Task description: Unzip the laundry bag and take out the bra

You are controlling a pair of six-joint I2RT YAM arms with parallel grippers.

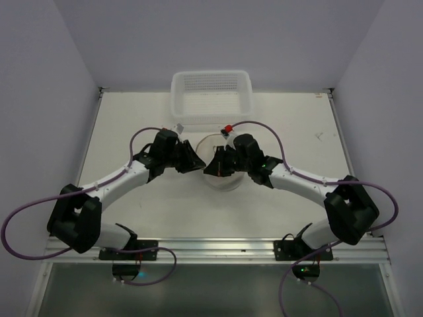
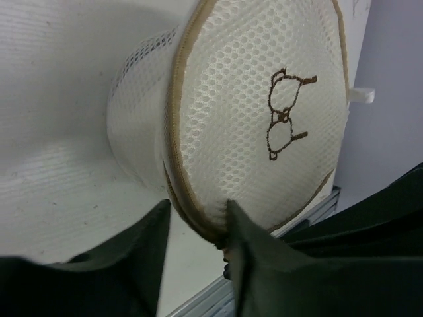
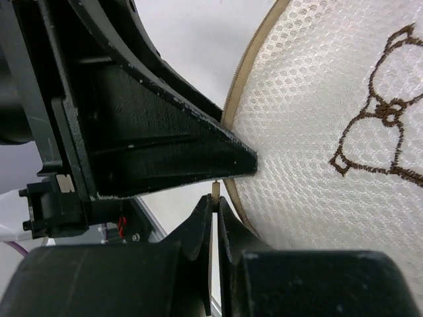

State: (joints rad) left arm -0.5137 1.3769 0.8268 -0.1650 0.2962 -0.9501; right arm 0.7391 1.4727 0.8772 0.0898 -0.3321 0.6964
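Note:
The laundry bag [image 1: 210, 144], a round whitish mesh drum with a tan zip round its rim, lies on the table between both grippers. Its flat face with a brown bra icon [image 2: 285, 113] shows in the left wrist view. My left gripper [image 2: 197, 214] is open and straddles the bag's rim [image 2: 173, 112], with one finger [image 2: 241, 228] against the flat face. It sits left of the bag in the top view [image 1: 197, 163]. My right gripper [image 3: 215, 200] is shut on the small beige zipper pull [image 3: 216, 188] at the rim, seen in the top view [image 1: 213, 168]. The bra is hidden.
A white perforated plastic basket [image 1: 177, 99] stands at the back of the table just behind the bag. The left gripper's black finger [image 3: 165, 145] lies close above my right fingertips. A metal rail [image 1: 218, 247] runs along the table's near edge.

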